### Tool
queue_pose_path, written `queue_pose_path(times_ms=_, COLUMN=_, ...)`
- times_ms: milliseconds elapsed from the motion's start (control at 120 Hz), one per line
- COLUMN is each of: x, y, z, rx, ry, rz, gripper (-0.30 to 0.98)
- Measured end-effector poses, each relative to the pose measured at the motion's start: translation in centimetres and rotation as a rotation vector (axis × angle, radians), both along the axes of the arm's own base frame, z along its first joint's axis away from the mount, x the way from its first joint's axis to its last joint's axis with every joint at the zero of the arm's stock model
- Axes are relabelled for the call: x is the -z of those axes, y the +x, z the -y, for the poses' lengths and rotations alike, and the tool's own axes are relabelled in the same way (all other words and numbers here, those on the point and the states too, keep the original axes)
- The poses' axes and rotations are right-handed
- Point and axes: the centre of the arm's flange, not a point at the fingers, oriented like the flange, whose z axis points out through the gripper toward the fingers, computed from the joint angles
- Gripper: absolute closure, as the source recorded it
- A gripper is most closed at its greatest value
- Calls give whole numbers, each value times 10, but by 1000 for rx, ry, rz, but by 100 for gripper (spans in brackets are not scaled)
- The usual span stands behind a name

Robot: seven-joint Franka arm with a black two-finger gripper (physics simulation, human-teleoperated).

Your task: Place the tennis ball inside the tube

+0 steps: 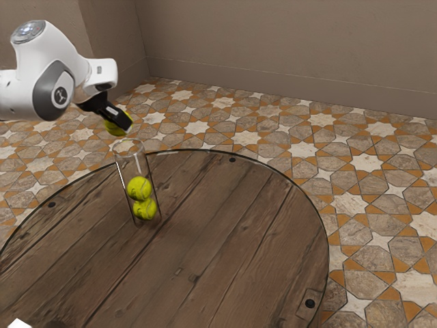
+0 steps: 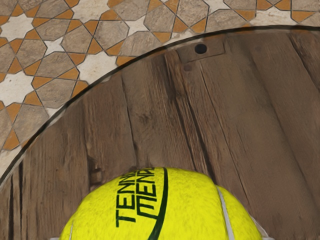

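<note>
Grasped the yellow tennis ball (image 1: pixel 113 128) in the black two-finger gripper (image 1: pixel 124 124), held it just above the clear tube (image 1: pixel 138 167), saw two other tennis balls (image 1: pixel 139 188) stacked inside, leaned over the round wooden table (image 1: pixel 225 225)

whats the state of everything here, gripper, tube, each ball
gripper: shut on a tennis ball, raised off the table
held ball: gripped in the air, outside the tube
tube: clear, standing on the table, top open, partly filled
upper ball: inside the tube, stacked on the lower ball
lower ball: inside the tube, at its bottom
</note>
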Motion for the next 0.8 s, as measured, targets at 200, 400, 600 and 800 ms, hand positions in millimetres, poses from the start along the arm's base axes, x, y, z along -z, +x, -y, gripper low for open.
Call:
queue_pose_path(times_ms=200, x=2, y=2, z=1, rx=27, ry=1, rz=-7, gripper=8)
queue_pose_path(times_ms=400, x=-57, y=23, z=18, rx=104, ry=-6, rz=-89, gripper=3)
queue_pose_path(times_ms=600, x=-59, y=57, z=54, rx=238, ry=87, rz=-294, gripper=1)
queue_pose_path(times_ms=800, x=-55, y=50, z=69, rx=279, ry=118, rz=-391, gripper=1)
